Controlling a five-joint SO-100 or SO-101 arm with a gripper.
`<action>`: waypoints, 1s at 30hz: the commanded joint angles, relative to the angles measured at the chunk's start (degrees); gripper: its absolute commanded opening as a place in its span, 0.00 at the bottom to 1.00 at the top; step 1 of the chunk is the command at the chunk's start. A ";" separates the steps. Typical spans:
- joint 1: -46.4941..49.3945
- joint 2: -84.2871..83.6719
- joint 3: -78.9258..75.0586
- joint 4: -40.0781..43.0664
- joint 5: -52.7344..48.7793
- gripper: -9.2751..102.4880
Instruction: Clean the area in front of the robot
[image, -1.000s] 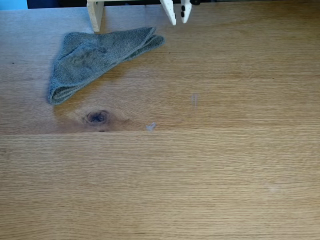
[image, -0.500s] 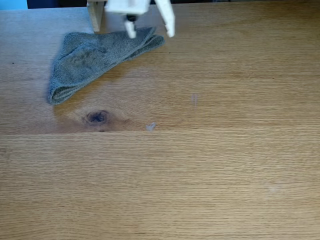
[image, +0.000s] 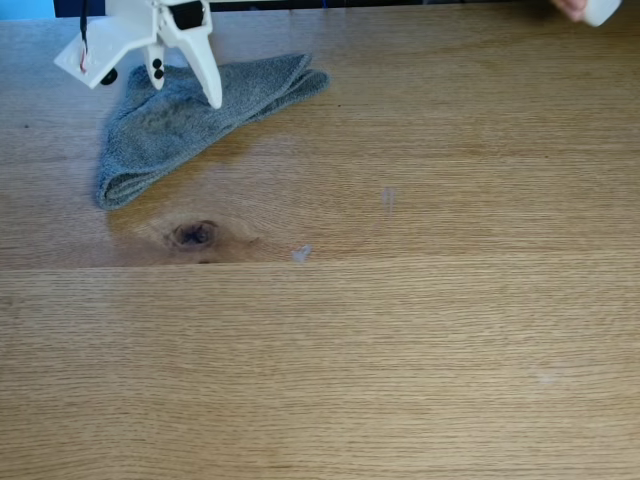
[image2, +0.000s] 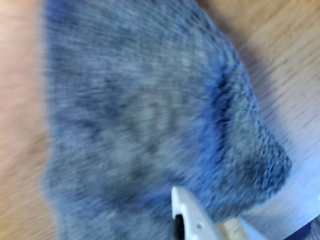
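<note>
In the fixed view, the robot (image: 150, 40) enters at the far left and is cut off by the top edge, so you see only its white end section with black parts and a red wire. The gripper (image: 185, 85) hangs over the far part of the grey cloth (image: 190, 115). One long pointed finger (image: 208, 80) reaches down over the cloth, with a shorter white tip beside it on the left. You cannot tell from either view how wide the fingers stand, nor whether they touch the cloth.

The wrist view is heavily blurred. There you can make out the grey cloth (image2: 150, 125) across most of the frame and one white fingertip (image2: 187, 212) at the bottom edge. Bare wood shows at the left and at the upper right.

The area (image: 400, 350) to clean is the oak-grain tabletop extending near and right of the cloth. A dark knot (image: 193, 235) lies just near the cloth's near-left end. A small pale smudge (image: 301, 253) sits right of the knot, and a fainter mark (image: 389, 198) lies farther right.

At the far right corner, a pale object (image: 598, 10) is cut off and cannot be identified.

No readable writing or labels appear.
</note>
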 joint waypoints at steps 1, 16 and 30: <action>3.96 -4.48 -5.89 -5.45 -5.10 0.52; 4.75 -23.38 -5.89 -29.62 -18.72 0.35; 3.60 -25.84 -5.89 -29.18 -19.34 0.08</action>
